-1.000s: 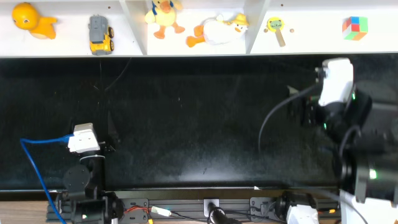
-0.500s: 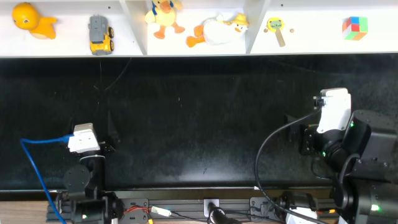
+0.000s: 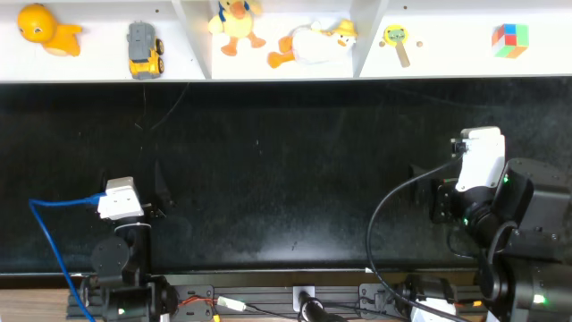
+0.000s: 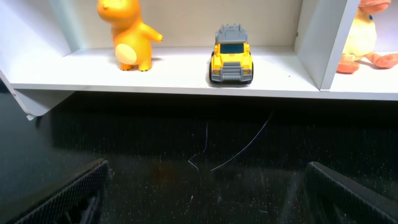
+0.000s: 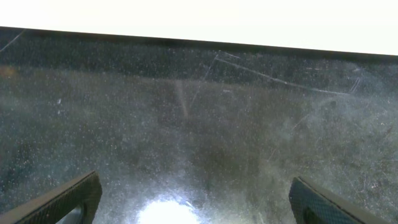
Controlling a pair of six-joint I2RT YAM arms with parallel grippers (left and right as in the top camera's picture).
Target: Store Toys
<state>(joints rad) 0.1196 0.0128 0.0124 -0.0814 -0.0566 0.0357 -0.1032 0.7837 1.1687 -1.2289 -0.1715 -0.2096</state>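
Toys stand in the white shelf (image 3: 286, 72) along the table's far edge: an orange duck (image 3: 46, 29), a yellow truck (image 3: 143, 49), a yellow plush duck (image 3: 236, 22), a white plush goose (image 3: 315, 43), a small green and yellow toy (image 3: 397, 40) and a coloured cube (image 3: 510, 39). My left gripper (image 4: 205, 208) is open and holds nothing; it faces the orange duck (image 4: 129, 32) and the truck (image 4: 232, 55) from well back. My right gripper (image 5: 194, 208) is open and holds nothing, high over the bare black table (image 5: 199, 124).
The left arm (image 3: 121, 199) sits folded near the front left with a blue cable (image 3: 54, 233) looping beside it. The right arm (image 3: 478, 170) stands at the front right. White dividers (image 4: 314, 37) split the shelf into compartments.
The right arm drew back from near the shelf toward the table's front, then held still. The left arm and the toys have not moved.
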